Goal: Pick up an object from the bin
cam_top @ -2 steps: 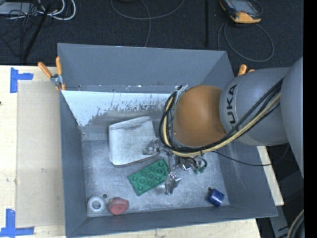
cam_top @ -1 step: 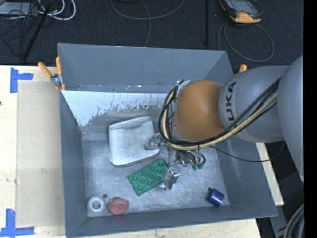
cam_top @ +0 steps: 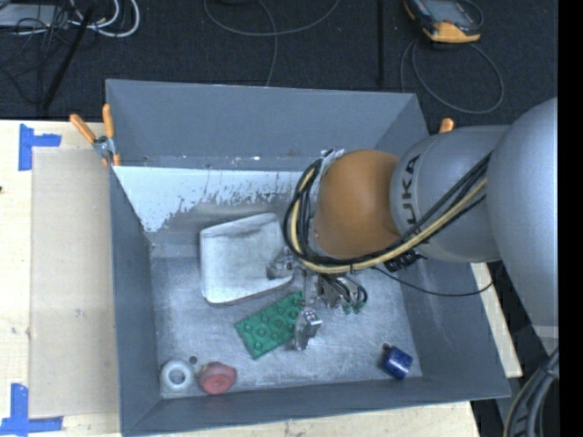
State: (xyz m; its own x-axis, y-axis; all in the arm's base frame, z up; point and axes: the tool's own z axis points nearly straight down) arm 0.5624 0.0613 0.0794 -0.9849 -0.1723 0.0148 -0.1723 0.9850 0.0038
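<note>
Five loose things can be made out on the floor of the grey metal bin [cam_top: 127, 335]. Nearest the middle lies a green studded building plate [cam_top: 264, 328], flat on the floor and turned at an angle to the bin's walls. Just behind it, toward the back wall, sits a shallow white plastic tray [cam_top: 230, 262] with rounded corners, its near edge close to the plate's far corner; whether the two touch cannot be told. Along the front wall, near the left corner, a small white ring-shaped roll [cam_top: 178, 375] lies just beside a round red cap [cam_top: 218, 379]. A small dark blue piece [cam_top: 395, 361] lies well apart from these, near the front right corner.

The arm [cam_top: 515, 198] reaches in from the right, its wrist wearing a rounded orange cover [cam_top: 355, 203] with yellow and black cables [cam_top: 299, 217] looped around it. The gripper [cam_top: 305, 328] hangs low at the right-hand edge of the green studded plate, between that plate and the blue piece but much closer to the plate. Its tip overlaps the plate's right corner. Whether it is released, clenched or grasping the plate cannot be told, since the metal parts blur together against the floor.
</note>
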